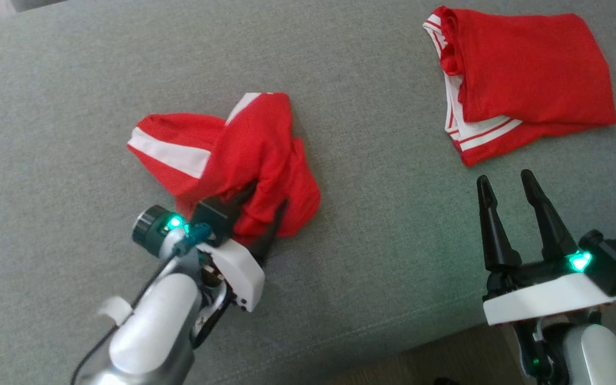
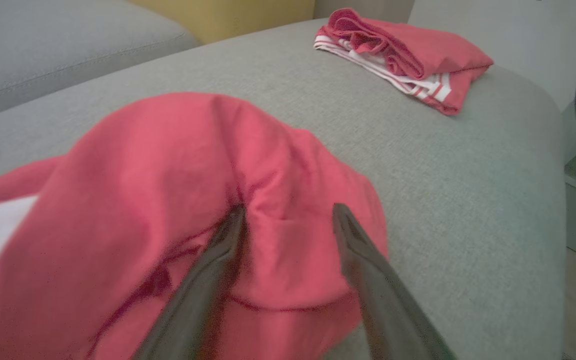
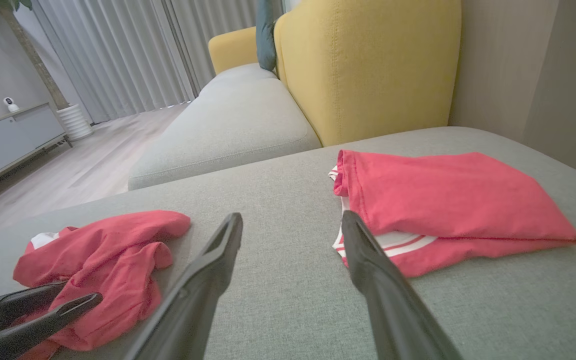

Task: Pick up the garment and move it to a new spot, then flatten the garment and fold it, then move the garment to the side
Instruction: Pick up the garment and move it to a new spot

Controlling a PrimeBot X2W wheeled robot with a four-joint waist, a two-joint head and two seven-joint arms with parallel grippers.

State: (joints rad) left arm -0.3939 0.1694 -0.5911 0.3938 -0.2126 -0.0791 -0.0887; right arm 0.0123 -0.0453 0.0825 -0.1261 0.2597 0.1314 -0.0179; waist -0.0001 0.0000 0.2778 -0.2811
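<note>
On the grey cushion [image 1: 72, 80] the crumpled garment [image 1: 244, 155] lies loose between the left gripper's [image 1: 268, 195] spread fingers, seemingly placed for flattening, while right of it the right gripper [image 1: 505, 177] waits, fingers spread.

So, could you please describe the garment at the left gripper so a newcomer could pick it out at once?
On the wide grey sofa cushion lie two red garments with white stripes. The one meant is the crumpled garment near the cushion's middle, at the tips of the left gripper. Unlike the folded garment farther right, it is bunched into a loose heap.
</note>
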